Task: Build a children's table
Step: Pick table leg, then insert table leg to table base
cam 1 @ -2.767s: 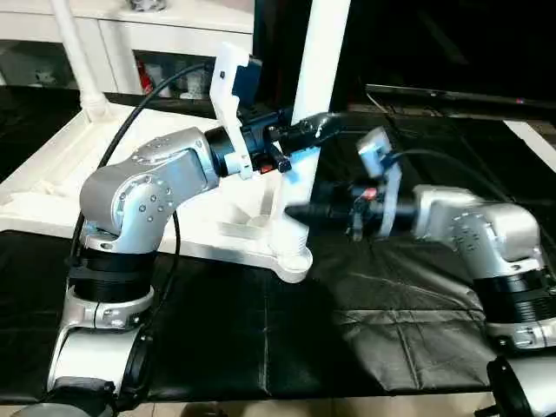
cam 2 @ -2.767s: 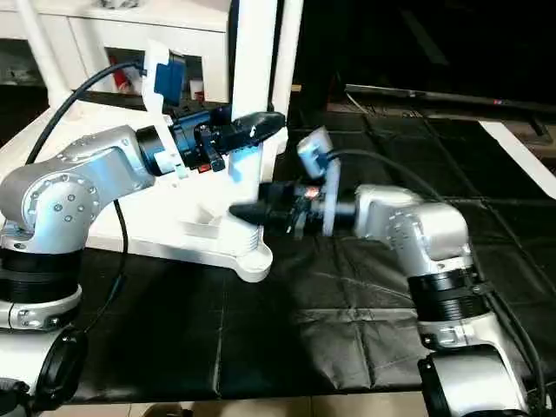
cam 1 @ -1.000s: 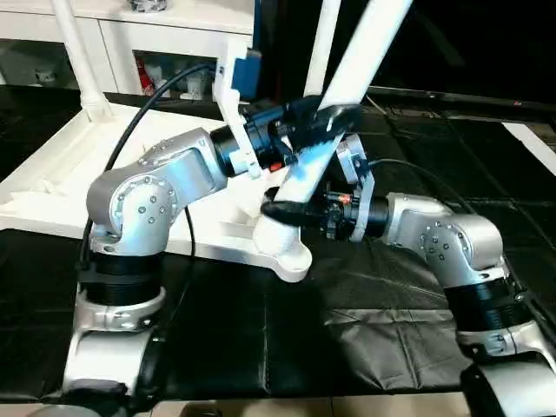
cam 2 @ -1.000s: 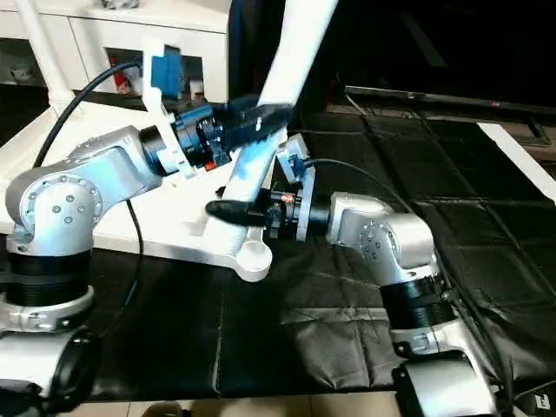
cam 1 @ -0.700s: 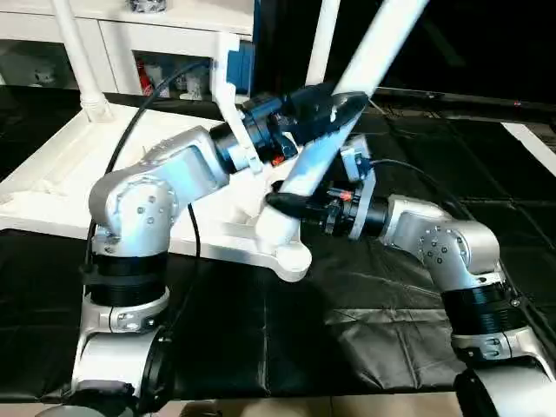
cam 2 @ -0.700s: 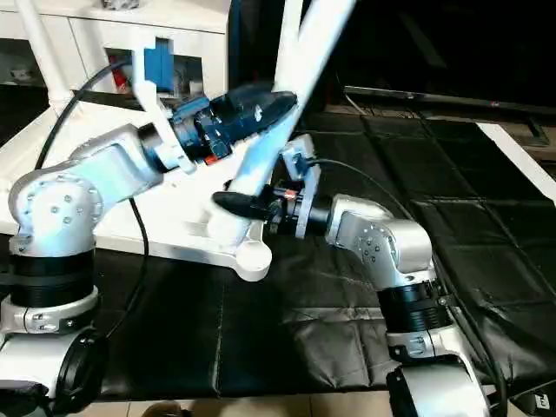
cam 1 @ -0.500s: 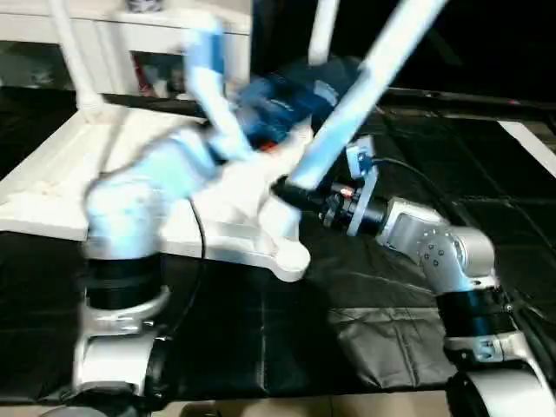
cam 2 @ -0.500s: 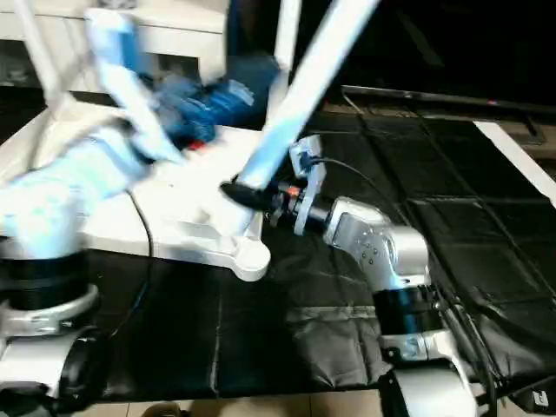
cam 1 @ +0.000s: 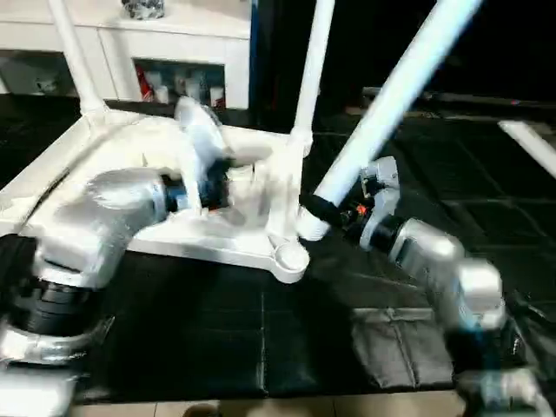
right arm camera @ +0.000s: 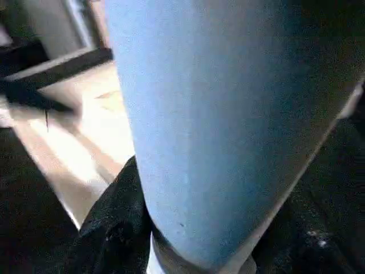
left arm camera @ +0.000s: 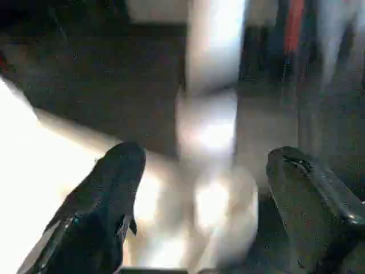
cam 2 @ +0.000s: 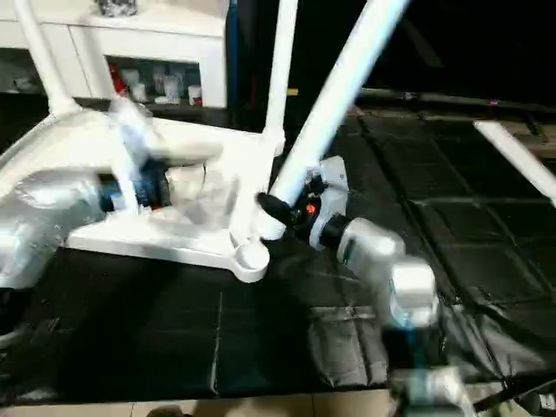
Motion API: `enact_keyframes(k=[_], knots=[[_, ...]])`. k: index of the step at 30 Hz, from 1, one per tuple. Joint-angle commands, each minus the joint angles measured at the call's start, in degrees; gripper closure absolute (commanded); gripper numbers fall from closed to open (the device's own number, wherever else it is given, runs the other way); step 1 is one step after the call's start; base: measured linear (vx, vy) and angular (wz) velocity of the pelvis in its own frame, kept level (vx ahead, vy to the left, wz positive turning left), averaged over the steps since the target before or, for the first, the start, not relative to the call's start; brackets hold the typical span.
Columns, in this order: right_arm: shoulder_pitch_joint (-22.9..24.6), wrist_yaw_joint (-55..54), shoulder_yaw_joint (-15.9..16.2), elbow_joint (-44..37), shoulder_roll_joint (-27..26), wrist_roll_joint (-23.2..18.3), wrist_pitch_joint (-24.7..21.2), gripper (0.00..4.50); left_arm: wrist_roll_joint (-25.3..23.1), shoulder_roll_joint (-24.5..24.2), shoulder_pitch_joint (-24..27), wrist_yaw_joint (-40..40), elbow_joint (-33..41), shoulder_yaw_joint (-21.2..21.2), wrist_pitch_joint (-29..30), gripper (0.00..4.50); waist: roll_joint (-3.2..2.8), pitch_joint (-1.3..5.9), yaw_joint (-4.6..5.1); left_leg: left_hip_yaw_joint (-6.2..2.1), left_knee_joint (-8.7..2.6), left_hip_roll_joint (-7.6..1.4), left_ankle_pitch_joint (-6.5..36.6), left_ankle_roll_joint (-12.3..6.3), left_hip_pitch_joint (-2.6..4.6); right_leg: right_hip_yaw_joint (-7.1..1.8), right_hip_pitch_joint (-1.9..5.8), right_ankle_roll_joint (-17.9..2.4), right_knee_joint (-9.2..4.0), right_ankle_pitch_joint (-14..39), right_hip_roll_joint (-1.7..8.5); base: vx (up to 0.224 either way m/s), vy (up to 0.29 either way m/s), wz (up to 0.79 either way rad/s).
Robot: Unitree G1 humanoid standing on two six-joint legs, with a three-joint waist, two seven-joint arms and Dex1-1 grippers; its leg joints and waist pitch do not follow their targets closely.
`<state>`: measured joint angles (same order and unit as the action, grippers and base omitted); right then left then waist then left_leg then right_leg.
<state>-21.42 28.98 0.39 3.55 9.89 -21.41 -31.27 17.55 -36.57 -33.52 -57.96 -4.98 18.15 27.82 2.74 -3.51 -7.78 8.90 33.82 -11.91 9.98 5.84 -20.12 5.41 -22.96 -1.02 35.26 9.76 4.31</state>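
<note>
A: Two legs stand seated in the white plastic rectangular tabletop point(cam 1: 130, 152), which lies ribbed side up on the black-covered surface point(cam 1: 261, 339). One white tubular leg point(cam 1: 74, 56) rises from the far left corner, another white tubular leg point(cam 1: 308, 78) from the far right corner.

B: And the third?

A: Third long white tubular leg point(cam 1: 395, 95) is tilted, leaning up and away to the right. Its lower flared end sits just above and beside the round near-right corner socket point(cam 1: 289, 258); socket looks unfilled.

B: Right claw?

A: Right claw point(cam 1: 317, 213) is clamped around that tilted leg close to its lower end. In the right wrist view the leg point(right arm camera: 217, 125) sits between the black fingers point(right arm camera: 114, 222), pads against it.

B: Left claw?

A: Left claw point(left arm camera: 199, 205) is spread wide with nothing between the fingers point(left arm camera: 102, 200). In the head views the left arm is heavily smeared over the tabletop's underside, so its exact spot is uncertain; probably hovering above the ribs, apart from the tilted leg. Its wrist view looks toward a blurred white upright shape, likely a seated leg.

B: Background?

A: White cabinet with glass doors point(cam 1: 174, 61) beyond the surface's far edge.
</note>
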Motion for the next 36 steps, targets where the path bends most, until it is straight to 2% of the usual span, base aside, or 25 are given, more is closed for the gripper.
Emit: enact_keyframes(k=[1,3,4,6,7,8,9,10,11,12,18,22,23,24,25,30,34,36], knots=[[1.0,-1.2,-0.5,-2.3,0.7,1.6,1.0,2.57,-6.3,-0.9,-1.9,-5.5,-6.2,5.4,-5.8,0.65,-2.17,4.15,0.36,-0.04,-4.45,-0.71,13.9,3.59,0.63,-3.11,2.45,-1.5,-5.33,22.7,3.59,0.000,0.000,0.00],[1.7,-1.1,-0.6,-3.0,1.1,1.7,0.8,2.57,-8.1,-1.3,-2.7,-7.1,-8.8,6.8,-7.9,0.65,-1.73,4.19,0.55,-0.07,-4.52,-0.80,14.4,3.88,0.42,-3.02,2.75,-2.8,-4.94,20.4,3.52,0.000,0.000,0.00],[1.7,-1.1,-0.6,-3.0,1.1,1.7,0.8,2.57,-8.2,-1.3,-2.7,-7.2,-9.0,6.9,-8.1,0.82,-1.68,4.27,0.44,-0.08,-4.46,-0.83,14.2,3.86,0.48,-3.04,2.81,-3.7,-4.70,18.5,3.54,0.000,0.000,0.00],[2.7,-0.9,-0.8,-4.1,1.6,1.7,0.4,2.57,-11.3,-1.5,-4.3,-9.1,-13.5,8.9,-11.7,0.93,-2.52,4.26,0.55,-0.12,-4.37,-0.89,14.7,4.10,0.59,-3.10,2.78,-5.5,-4.37,15.9,3.55,0.000,0.000,0.00],[3.2,-1.2,-1.0,-4.6,1.9,1.7,0.4,2.57,-12.5,-1.2,-5.7,-9.6,-16.9,9.6,-13.8,1.03,-2.28,4.20,0.53,0.00,-4.30,-0.69,14.8,3.66,0.59,-3.09,2.86,-5.6,-4.66,15.6,3.41,0.000,0.000,0.00],[3.6,-1.7,-1.1,-5.1,1.9,1.8,0.4,2.57,-13.3,-0.8,-6.9,-10.1,-19.9,10.2,-15.8,1.03,-2.18,4.30,0.46,0.01,-4.29,-0.66,14.3,3.59,0.49,-3.14,3.04,-6.0,-4.41,14.8,3.46,0.000,0.000,0.00],[3.6,-1.7,-1.1,-5.1,1.9,1.8,0.4,2.57,-13.3,-0.8,-6.9,-10.1,-19.9,10.2,-15.8,1.26,-2.08,4.37,0.46,0.10,-4.25,-0.61,14.0,3.55,0.47,-3.15,3.11,-6.0,-4.43,14.7,3.45,0.000,0.000,0.00],[3.8,-2.1,-1.1,-5.4,1.9,1.8,0.4,2.57,-14.7,-0.1,-8.4,-9.9,-23.8,10.9,-18.7,1.35,-2.17,4.37,0.41,0.00,-4.26,-0.64,13.2,3.47,0.23,-3.12,3.28,-6.4,-4.36,14.1,3.57,0.000,0.000,0.00],[4.0,-2.4,-1.0,-5.6,1.9,1.9,0.5,2.57,-16.4,0.9,-10.0,-10.1,-28.2,11.5,-21.8,1.45,-2.19,4.28,0.51,0.19,-4.17,-0.45,13.4,3.26,0.32,-3.12,3.11,-6.2,-4.72,14.8,3.43,0.000,0.000,0.00],[3.9,-2.4,-1.0,-5.5,1.8,1.9,0.5,2.57,-16.8,1.2,-10.4,-10.3,-29.4,11.7,-22.4,1.54,-2.27,4.49,0.46,0.01,-4.20,-0.73,13.5,3.63,0.33,-3.17,3.36,-6.4,-4.30,14.8,3.78,0.000,0.000,0.00],[4.1,-1.9,-0.1,-5.7,1.9,2.2,0.3,2.57,-17.4,3.6,-11.6,-10.5,-34.4,11.5,-24.6,2.06,-2.14,4.38,0.88,0.01,-4.21,-0.93,13.4,3.27,0.15,-3.20,3.38,-7.7,-4.24,14.5,3.99,0.000,0.000,0.00],[4.0,-1.7,0.7,-5.6,2.2,2.4,0.4,2.57,-18.4,5.6,-13.5,-12.5,-40.8,11.0,-27.8,2.41,-1.93,4.24,1.18,0.13,-4.13,-0.74,13.6,2.66,0.20,-3.17,3.35,-7.2,-4.68,16.9,4.02,0.000,0.000,0.00],[4.0,-1.6,0.8,-5.5,2.3,2.4,0.5,2.57,-18.3,5.8,-13.7,-13.0,-41.4,10.8,-27.9,2.52,-1.78,4.22,1.18,0.14,-4.18,-0.78,13.5,2.54,0.17,-3.18,3.35,-7.1,-4.77,17.4,4.07,0.000,0.000,0.00],[3.9,-1.6,0.8,-5.4,2.3,2.4,0.6,2.57,-18.1,6.1,-14.0,-13.8,-42.0,10.4,-27.8,2.52,-1.89,4.21,1.16,0.09,-4.21,-0.86,13.4,2.53,0.17,-3.19,3.31,-7.2,-4.70,17.3,4.11,0.000,0.000,0.00],[3.8,-1.6,0.9,-5.4,2.3,2.4,0.6,2.57,-18.0,6.2,-14.1,-14.2,-42.4,10.1,-27.7,2.75,-1.90,4.23,1.16,0.06,-4.21,-0.91,13.5,2.61,0.21,-3.18,3.31,-7.3,-4.64,17.2,4.15,0.000,0.000,0.00],[3.7,-1.4,1.4,-4.9,2.3,2.8,1.2,2.57,-19.4,6.2,-14.3,-14.6,-44.5,10.7,-26.9,3.18,-1.94,4.26,1.18,0.02,-4.25,-1.02,13.5,2.58,0.21,-3.24,3.32,-8.2,-4.41,15.7,4.16,0.000,0.000,0.00],[3.6,-1.2,1.8,-4.8,2.2,2.9,1.3,2.57,-20.6,6.7,-14.8,-14.4,-47.4,10.5,-25.9,3.30,-2.00,4.17,1.15,0.05,-4.29,-1.02,13.7,2.52,0.24,-3.27,3.30,-8.3,-4.51,15.8,4.19,0.000,0.000,0.00],[3.4,-1.2,1.9,-4.7,2.3,2.8,1.2,2.57,-19.6,7.1,-14.9,-14.6,-47.1,9.4,-23.1,3.65,-2.04,4.15,1.07,0.05,-4.25,-0.99,14.0,2.54,0.32,-3.26,3.29,-8.4,-4.56,16.4,4.28,0.000,0.000,0.00]])
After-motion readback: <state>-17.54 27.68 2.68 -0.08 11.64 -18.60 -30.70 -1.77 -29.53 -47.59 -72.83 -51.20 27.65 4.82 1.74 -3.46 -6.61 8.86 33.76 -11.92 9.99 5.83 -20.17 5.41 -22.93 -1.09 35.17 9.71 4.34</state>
